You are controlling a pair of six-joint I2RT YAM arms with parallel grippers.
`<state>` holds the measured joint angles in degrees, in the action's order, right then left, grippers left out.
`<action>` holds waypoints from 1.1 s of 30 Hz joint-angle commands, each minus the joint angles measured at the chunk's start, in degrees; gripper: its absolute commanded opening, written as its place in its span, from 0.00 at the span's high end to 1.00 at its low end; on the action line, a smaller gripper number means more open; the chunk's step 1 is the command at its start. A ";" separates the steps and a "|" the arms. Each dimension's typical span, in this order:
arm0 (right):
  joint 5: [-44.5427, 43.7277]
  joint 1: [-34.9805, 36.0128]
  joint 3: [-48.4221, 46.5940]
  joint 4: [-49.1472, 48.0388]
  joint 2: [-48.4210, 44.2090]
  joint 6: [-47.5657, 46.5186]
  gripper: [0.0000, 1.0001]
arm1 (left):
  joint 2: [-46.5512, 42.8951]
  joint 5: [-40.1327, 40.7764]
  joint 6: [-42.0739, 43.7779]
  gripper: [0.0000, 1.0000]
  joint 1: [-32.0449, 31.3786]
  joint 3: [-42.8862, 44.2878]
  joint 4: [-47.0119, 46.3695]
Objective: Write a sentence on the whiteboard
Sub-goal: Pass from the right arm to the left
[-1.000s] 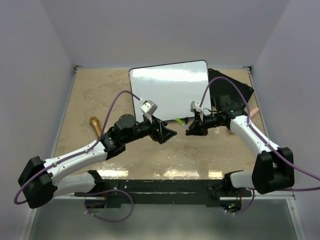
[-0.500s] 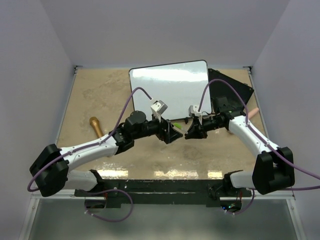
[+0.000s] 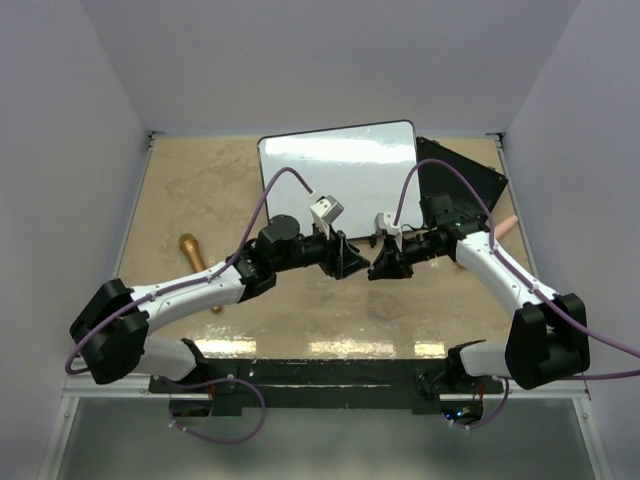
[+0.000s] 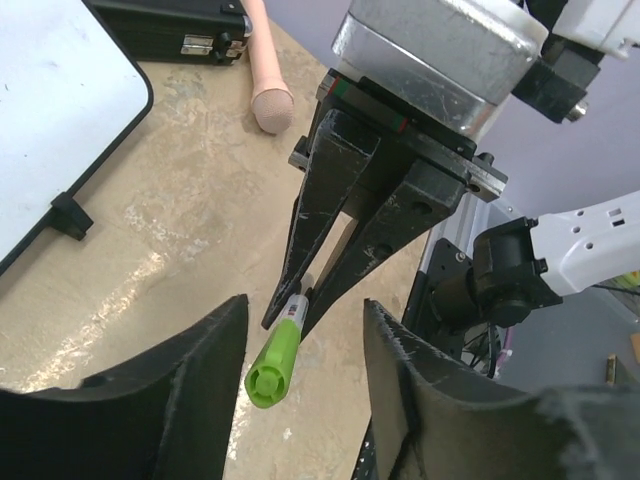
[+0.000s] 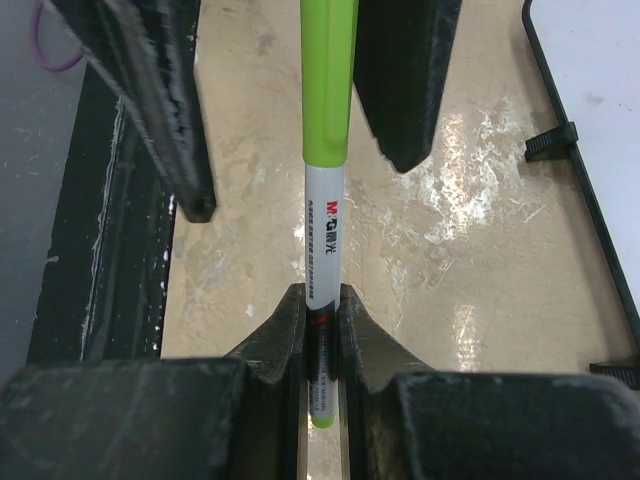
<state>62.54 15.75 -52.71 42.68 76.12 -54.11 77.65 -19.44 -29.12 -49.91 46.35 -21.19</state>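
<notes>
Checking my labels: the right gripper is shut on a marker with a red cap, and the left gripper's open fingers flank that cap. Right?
The cap is green, not red; the right wrist view shows it. The rest holds: right gripper shut on the marker, left gripper open, its fingers flanking the cap.

The whiteboard [image 3: 340,180] sits at the rear centre of the desk [image 3: 200,190], a flat case [image 3: 470,185] just beside it on the right. Before the board, the left gripper [image 3: 352,264] and right gripper [image 3: 378,268] meet tip to tip at mid-desk. A marker [image 5: 327,150] runs between them, its barrel in the right gripper, its cap end between the left gripper's fingers [image 4: 200,390]. 1 microphone [image 3: 190,250] lies near the desk's left side, a 2nd microphone [image 3: 503,227] near the right edge, before the case.
</notes>
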 commanded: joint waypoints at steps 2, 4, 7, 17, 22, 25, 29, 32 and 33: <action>1.26 0.34 -2.40 0.65 -0.71 -1.61 1.00 | 1.01 -1.91 1.26 0.55 0.25 4.71 0.88; 1.44 0.25 -2.49 1.18 -0.62 -1.97 1.00 | 1.19 -1.74 1.79 0.62 0.25 5.33 1.76; 1.53 0.34 -2.58 1.53 -0.79 -2.32 1.00 | 1.28 -1.74 2.40 0.65 0.25 5.68 2.82; 1.53 0.42 -2.58 1.53 -0.71 -2.41 1.00 | 0.66 -1.83 5.04 0.64 0.34 6.65 7.30; 1.53 0.34 -2.58 1.62 -0.71 -2.41 1.00 | 0.84 -1.92 6.10 0.85 0.43 7.88 8.36; 1.62 0.34 -2.58 1.71 -0.79 -2.58 1.00 | 0.49 -1.83 5.40 1.00 0.69 8.32 7.31; 1.88 0.42 -3.01 2.50 -0.88 -2.94 0.71 | -0.82 -0.69 3.47 1.00 1.04 7.10 5.55; 1.97 0.34 -4.51 5.21 -1.84 -4.25 0.27 | -4.77 1.07 0.49 1.00 1.31 1.75 0.55; 2.06 0.25 -4.77 5.83 -2.37 -4.51 0.23 | -6.00 1.51 -0.66 1.00 1.31 0.08 -1.38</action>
<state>63.57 15.77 -53.69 44.73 76.09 -56.80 77.80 -20.10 -25.96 -49.32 50.74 -13.89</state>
